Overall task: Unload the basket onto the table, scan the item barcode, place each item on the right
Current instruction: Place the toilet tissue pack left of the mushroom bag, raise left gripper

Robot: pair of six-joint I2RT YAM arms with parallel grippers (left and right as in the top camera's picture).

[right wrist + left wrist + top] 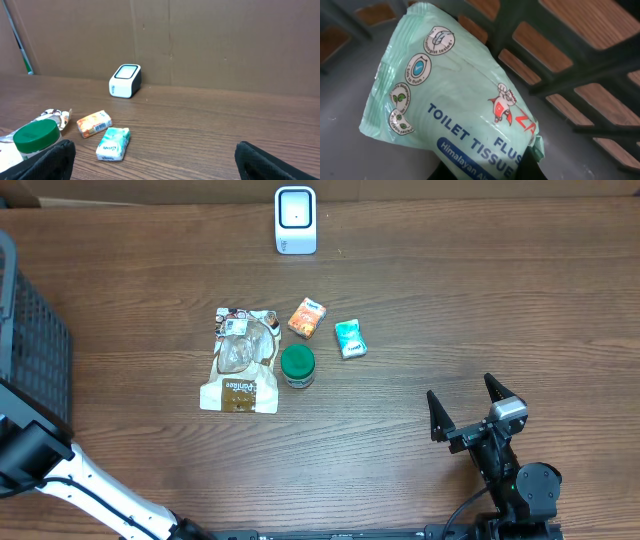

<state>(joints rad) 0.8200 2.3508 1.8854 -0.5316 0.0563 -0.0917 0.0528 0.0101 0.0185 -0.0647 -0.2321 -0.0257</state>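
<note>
Judging from the views, the pick-up is in hand: the toilet tissue pack (455,95) is clamped by the left pincer (485,171) inside the black basket (30,330), the right pincer (462,394) is held apart, and letting go of the pack, still at the basket, comes next.

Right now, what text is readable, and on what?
"TOILET TISSUE": green pack, left wrist view
"FLUS", cut off: same pack
"Himalayan Al", cut off: same pack, lower edge
Round badges on the pack: partly readable, "Safe to flush" on one
brown bag, orange box, teal packet, green-lidded jar, scanner: print too small or blurred
</note>
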